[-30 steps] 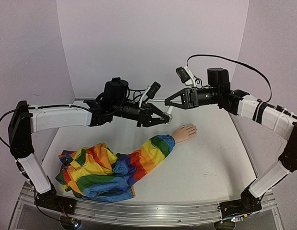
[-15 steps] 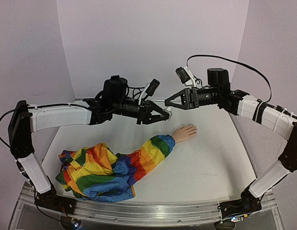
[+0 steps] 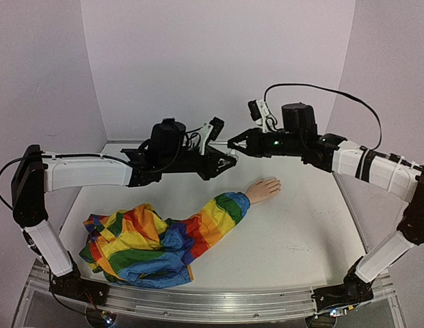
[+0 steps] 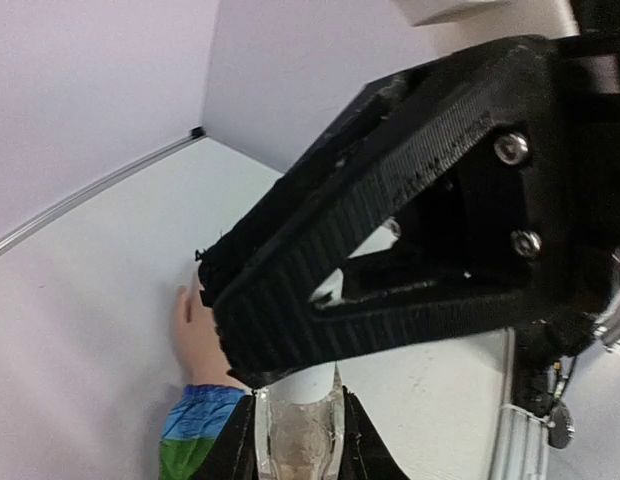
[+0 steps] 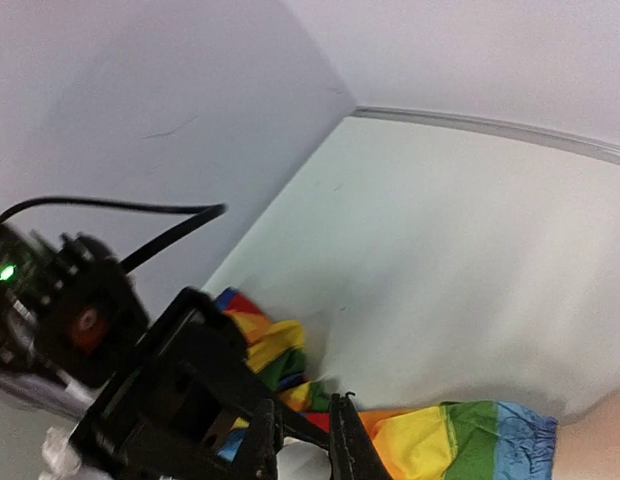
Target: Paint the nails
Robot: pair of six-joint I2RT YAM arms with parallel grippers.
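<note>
The pale peach mannequin hand (image 3: 265, 188) lies on the white table at the end of a rainbow-striped sleeve (image 3: 219, 213); its nails are too small to make out. My left gripper (image 3: 228, 159) hovers above and left of the hand, shut on a small clear bottle (image 4: 298, 440) with a white cap (image 4: 316, 385). My right gripper (image 3: 232, 145) meets it tip to tip, its jaws closed on that cap (image 5: 302, 467). In the left wrist view the right gripper's black finger (image 4: 390, 240) fills most of the frame, with the hand (image 4: 195, 335) below it.
The rest of the rainbow garment (image 3: 130, 246) lies bunched at the near left. Lilac walls enclose the table on three sides. A metal rail (image 3: 219, 301) runs along the near edge. A black cable (image 3: 321, 85) arcs over the right arm.
My right gripper has moved left to the left gripper and its jaws, open before, have closed on the bottle's cap. The left gripper has shifted slightly left.
</note>
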